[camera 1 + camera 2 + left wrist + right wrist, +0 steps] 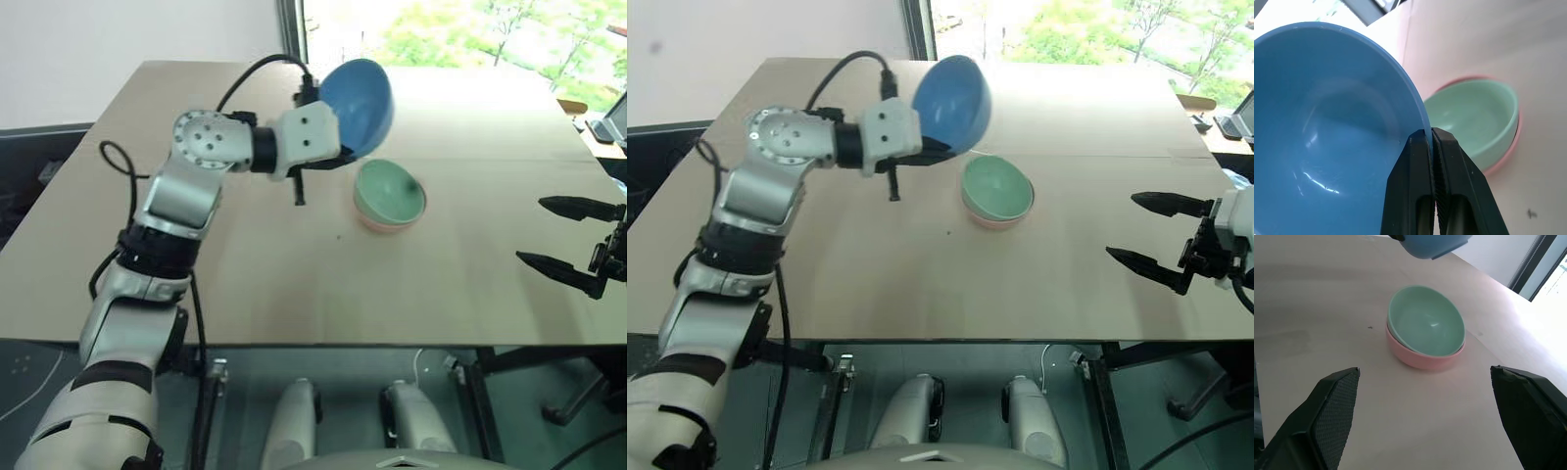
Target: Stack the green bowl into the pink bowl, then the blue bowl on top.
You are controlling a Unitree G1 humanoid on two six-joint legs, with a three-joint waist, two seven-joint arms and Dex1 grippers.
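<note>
Left pincer pinches blue bowl's rim above green bowl.

Left arm: reaches across the front, wrist turned toward the robot's right.
Left gripper: black fingers pinched together on a thin rim.
Right gripper: level, black fingers spread wide, holding nothing.

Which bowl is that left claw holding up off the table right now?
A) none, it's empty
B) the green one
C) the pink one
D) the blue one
D: the left gripper is pinched shut on the rim of the blue bowl, held in the air beside the green bowl, which sits nested in the pink bowl on the table.
</note>
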